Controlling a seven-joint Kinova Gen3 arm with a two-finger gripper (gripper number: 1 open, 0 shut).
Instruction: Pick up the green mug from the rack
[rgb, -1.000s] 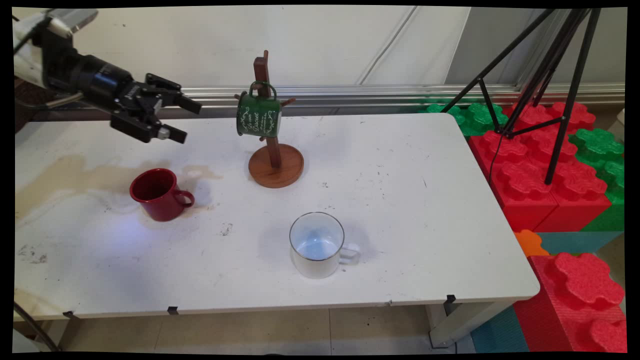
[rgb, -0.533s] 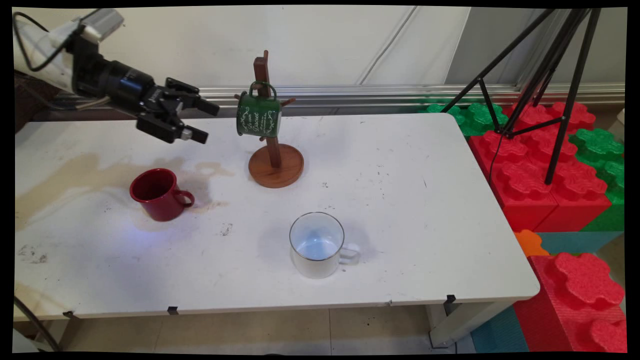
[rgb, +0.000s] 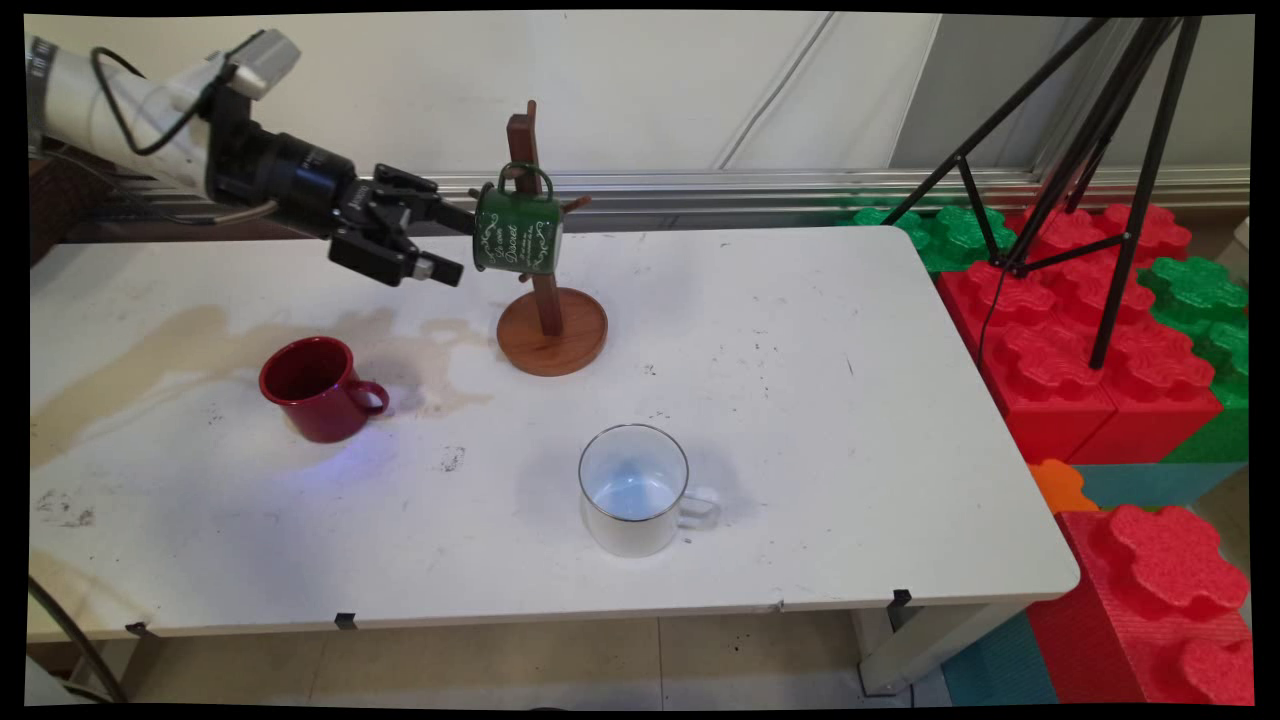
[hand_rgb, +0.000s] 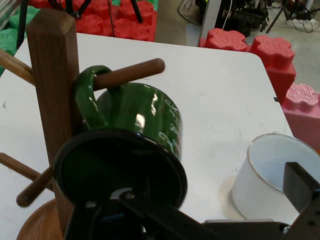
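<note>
Reaching in from the upper left, the gripper (rgb: 455, 245) lies almost level above the far part of the table (rgb: 800, 420), its fingers spread apart on either side of the green mug's rim. One finger (rgb: 455, 217) comes right up to the left edge of the green mug (rgb: 517, 232); the other finger (rgb: 438, 270) sits lower and just short of it, and whether either touches the mug cannot be told. That mug hangs by its handle from a peg on the wooden rack (rgb: 547, 300), tilted with its mouth turned left toward the gripper; in the hand view its dark opening (hand_rgb: 120, 170) faces the camera and the handle loops over a peg (hand_rgb: 129, 74) beside the upright post. The rack's round base stands on the table at the far middle. A red mug (rgb: 318, 388) stands upright to the near left of the rack, handle pointing right, beside the arm's brownish shadow (rgb: 150, 350) on the tabletop. A white mug (rgb: 636, 489) stands upright nearer the front, handle to the right, well apart from the gripper. Red and green foam blocks (rgb: 1100, 330) and a black tripod (rgb: 1090, 150) stand off the table's right end.
</note>
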